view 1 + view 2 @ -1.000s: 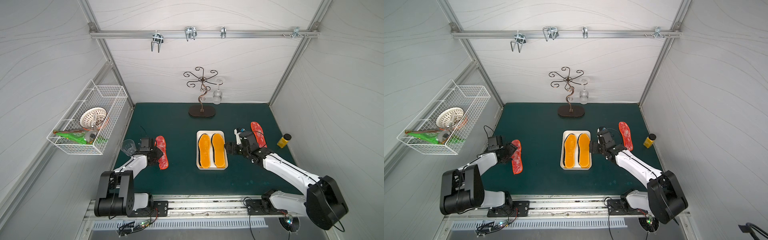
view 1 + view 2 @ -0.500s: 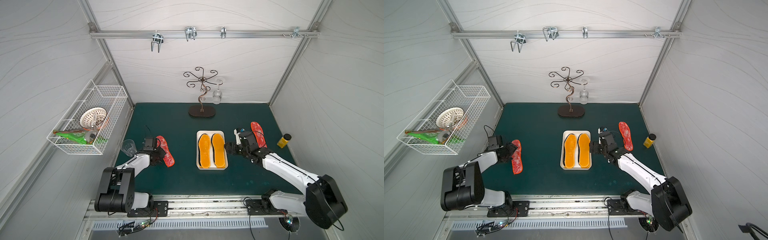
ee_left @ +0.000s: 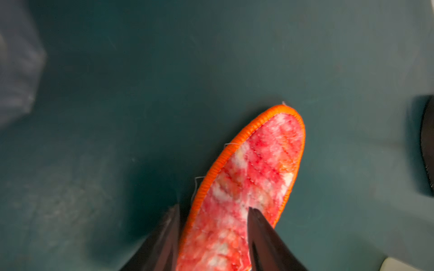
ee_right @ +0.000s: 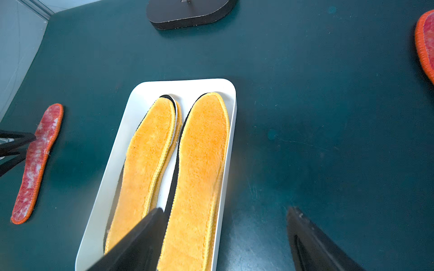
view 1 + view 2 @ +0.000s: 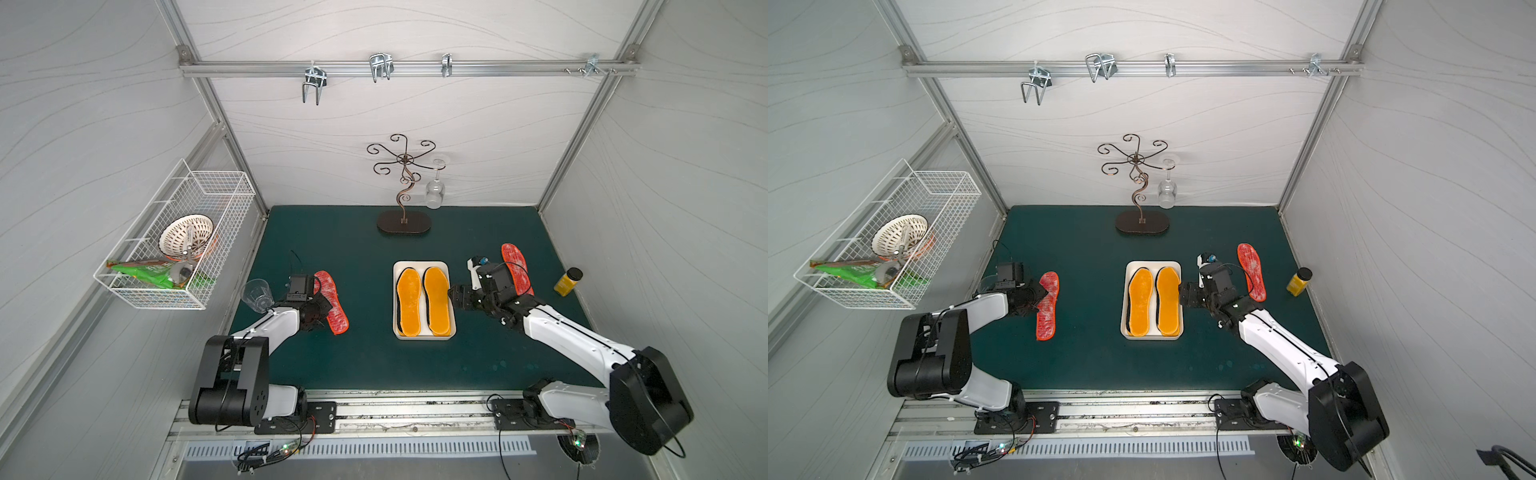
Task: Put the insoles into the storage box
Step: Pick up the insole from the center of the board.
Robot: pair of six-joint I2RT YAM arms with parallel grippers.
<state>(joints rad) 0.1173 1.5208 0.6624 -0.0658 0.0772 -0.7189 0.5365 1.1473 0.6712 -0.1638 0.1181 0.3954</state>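
The white storage box (image 5: 419,264) sits mid-table holding two orange-yellow insoles (image 5: 408,301) side by side, with black edges showing under them. A red speckled insole (image 5: 332,303) lies tilted on the green mat at the left. My left gripper (image 3: 213,207) straddles its orange-stitched edge, one finger beside the edge and one over its top; the jaws are part-way apart. A second red insole (image 5: 514,266) lies at the right, behind my right arm. My right gripper (image 4: 225,208) is open and empty by the box's right rim, one finger over the orange insoles.
A clear plastic cup (image 5: 257,294) stands just left of my left arm. A yellow bottle (image 5: 567,282) is near the right wall. A scrolled metal stand (image 5: 404,222) with a hanging wine glass is at the back. A wire basket (image 5: 174,241) hangs on the left wall.
My left jaws have narrowed around the left red insole's edge. That insole has turned from straight to tilted, its near end swung toward the box. The right arm has stayed put.
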